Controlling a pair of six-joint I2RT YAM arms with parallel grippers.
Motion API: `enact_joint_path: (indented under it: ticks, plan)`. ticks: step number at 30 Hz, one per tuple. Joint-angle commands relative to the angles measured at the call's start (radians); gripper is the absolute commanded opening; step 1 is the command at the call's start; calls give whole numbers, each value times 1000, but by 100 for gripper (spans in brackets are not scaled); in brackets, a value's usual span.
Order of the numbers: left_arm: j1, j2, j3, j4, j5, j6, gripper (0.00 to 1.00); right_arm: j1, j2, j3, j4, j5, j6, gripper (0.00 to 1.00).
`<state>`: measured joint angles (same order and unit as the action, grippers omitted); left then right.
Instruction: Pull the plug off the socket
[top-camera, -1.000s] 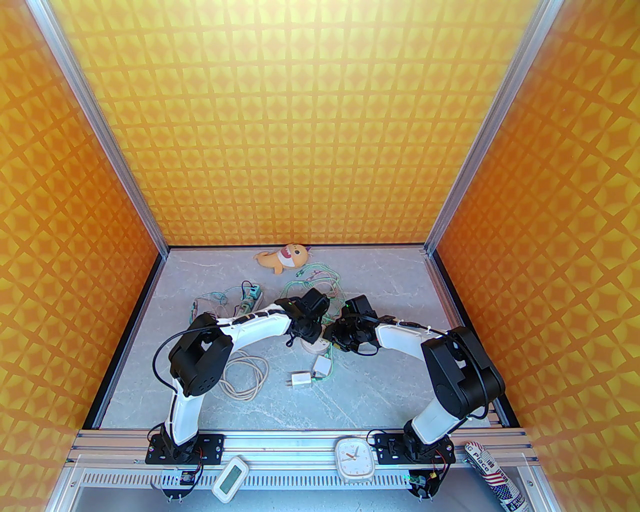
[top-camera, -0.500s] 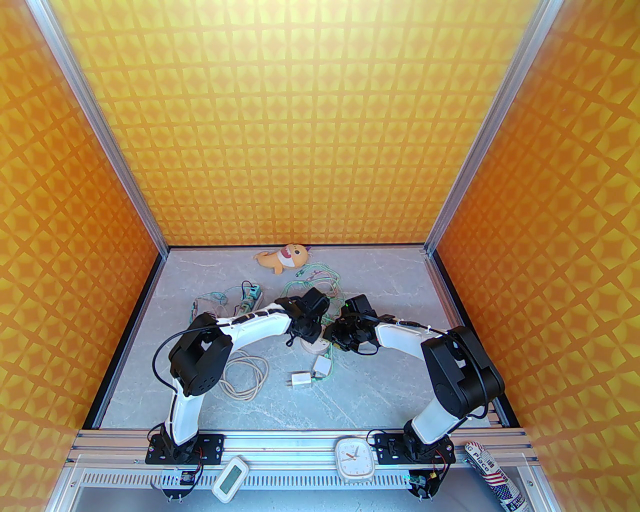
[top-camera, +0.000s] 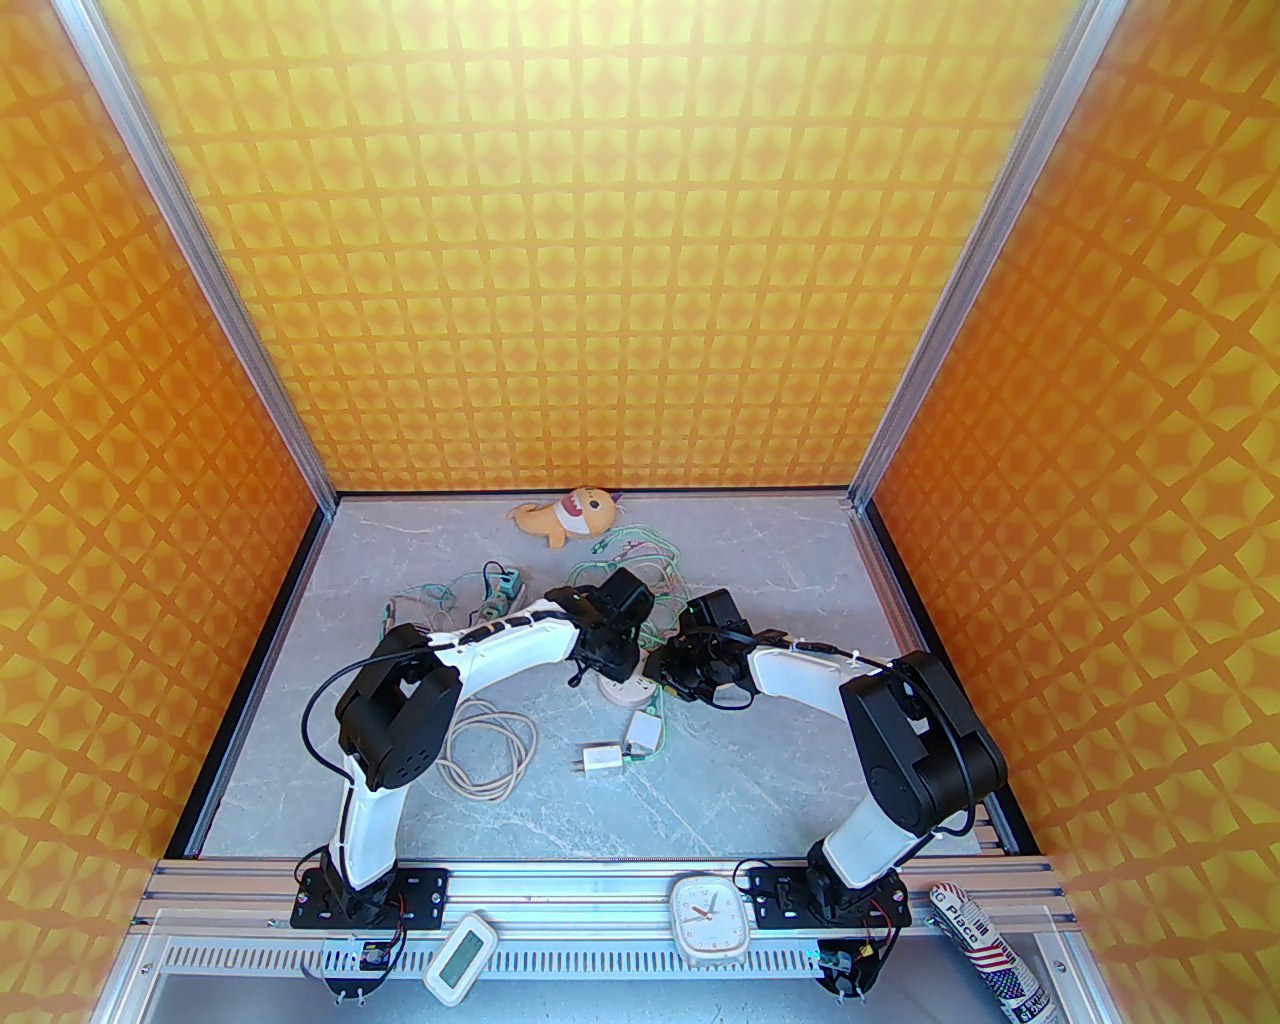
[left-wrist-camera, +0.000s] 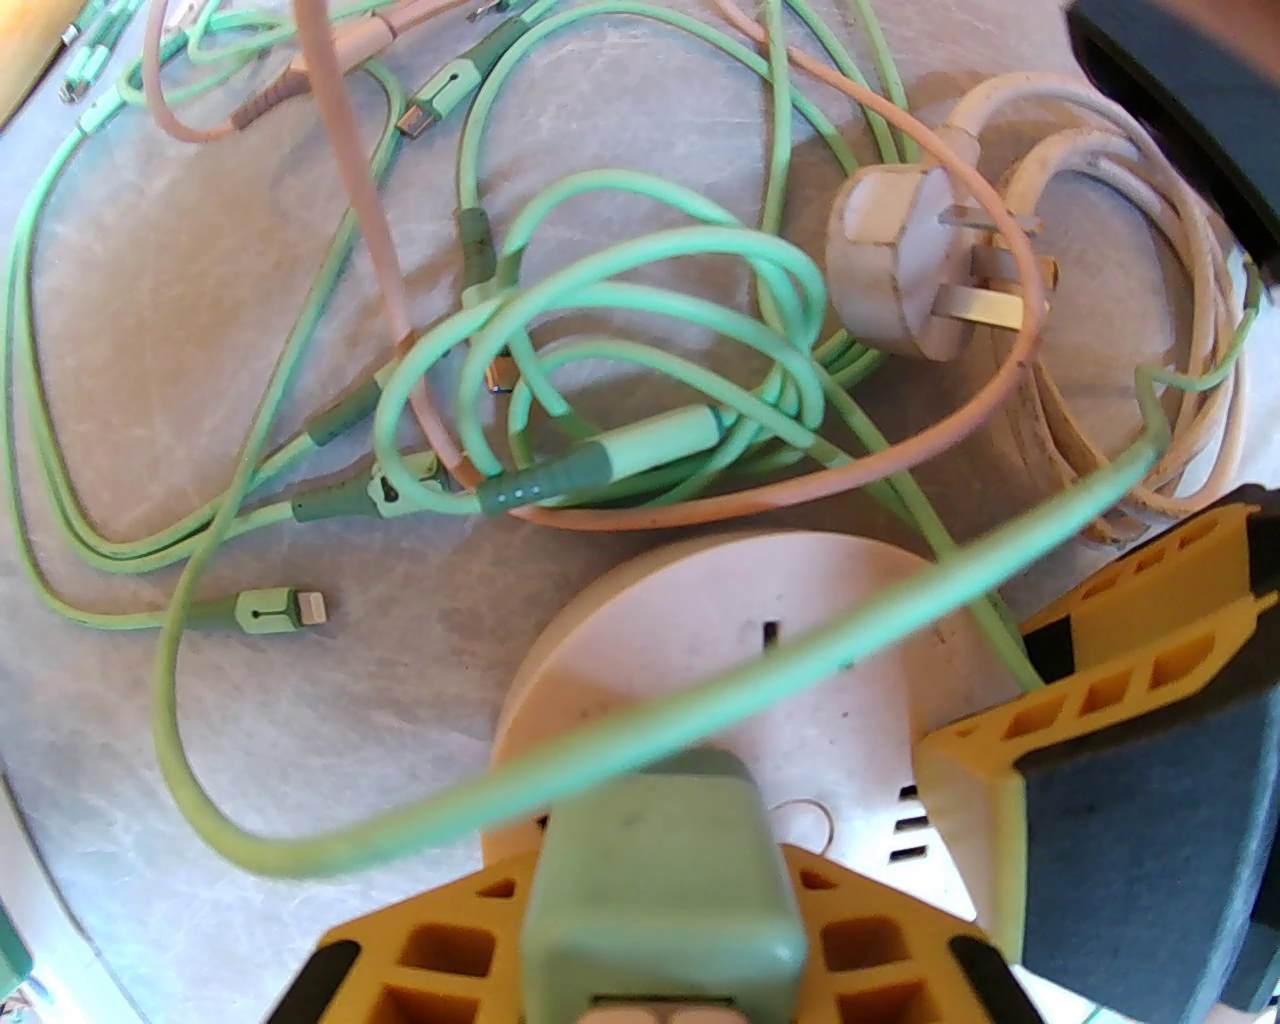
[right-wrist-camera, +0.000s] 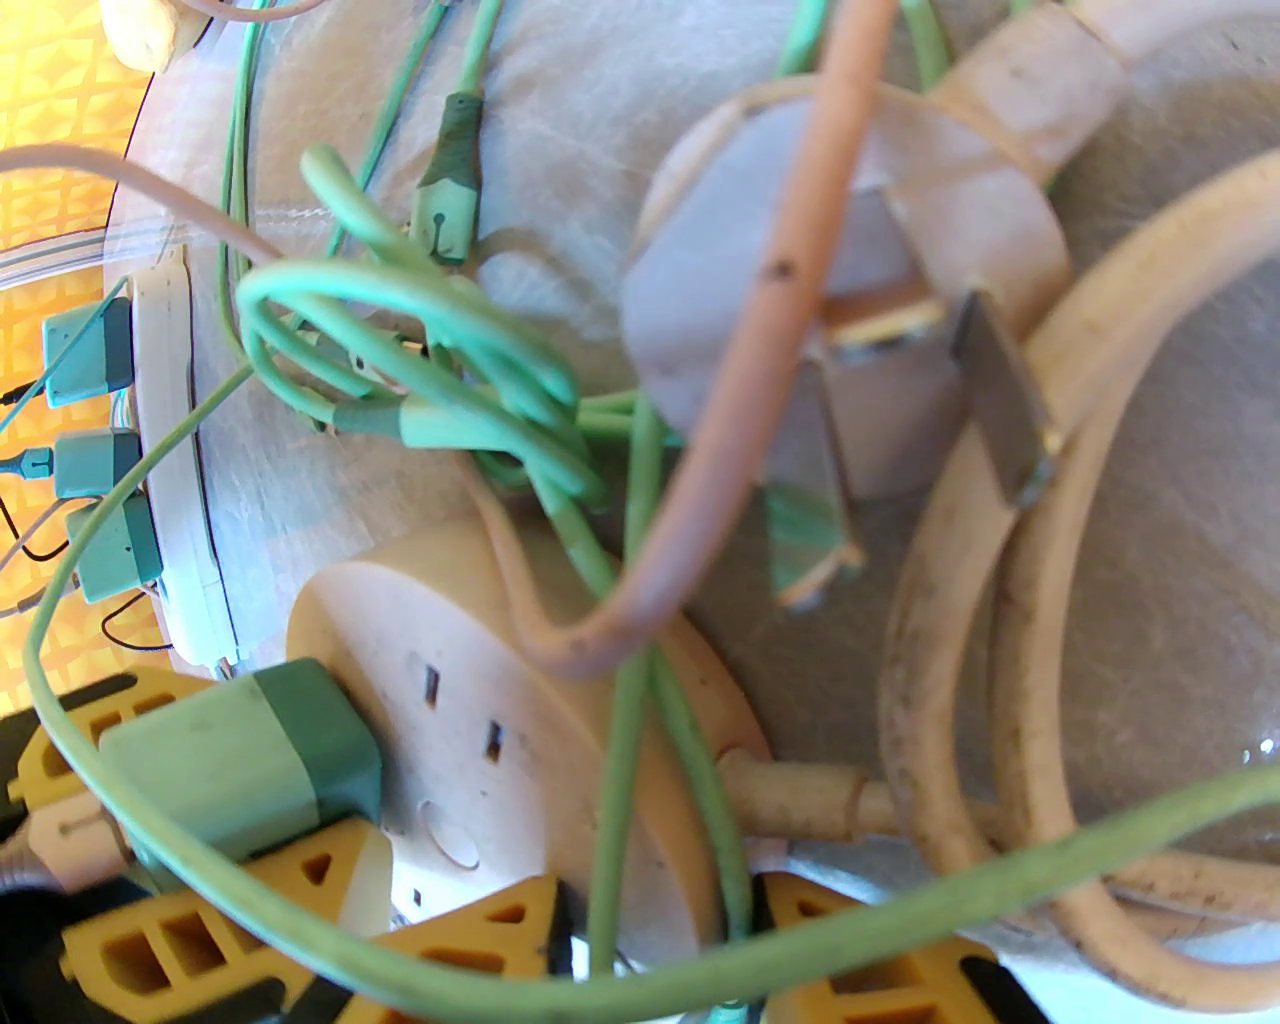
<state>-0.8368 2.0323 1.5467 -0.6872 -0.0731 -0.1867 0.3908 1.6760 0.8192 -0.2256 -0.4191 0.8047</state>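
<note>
green plug (left-wrist-camera: 665, 880) pinched between left fingers (left-wrist-camera: 420, 950), dark end against face of round socket (right-wrist-camera: 540, 740), mid tabletop (top-camera: 720, 790) among cables (left-wrist-camera: 650, 445). socket rim clamped by right fingers (right-wrist-camera: 520, 945). prong seating not discernible.

The walls (top-camera: 640, 250) carry an orange-and-yellow diamond lattice; the table (top-camera: 780, 780) is grey, marble-veined. The plug (left-wrist-camera: 660, 890) is two-tone green, the socket (left-wrist-camera: 700, 600) cream, the cables (left-wrist-camera: 650, 240) mint green and salmon pink.
</note>
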Motion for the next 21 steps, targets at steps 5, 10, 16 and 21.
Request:
enact_joint_path:
  ticks: [5,10,16,21]
  plan:
    - [-67,-3,60,-75,-64,49,15,-2,108,-76,-207,217,-17,30]
    - [-60,-18,58,-75,-56,24,15,-3,105,-74,-210,220,-16,31]
    - [7,-44,61,-72,77,-24,16,-3,97,-71,-226,232,-26,31]
    - [29,-28,76,-91,118,-36,16,-3,92,-71,-231,238,-32,31]
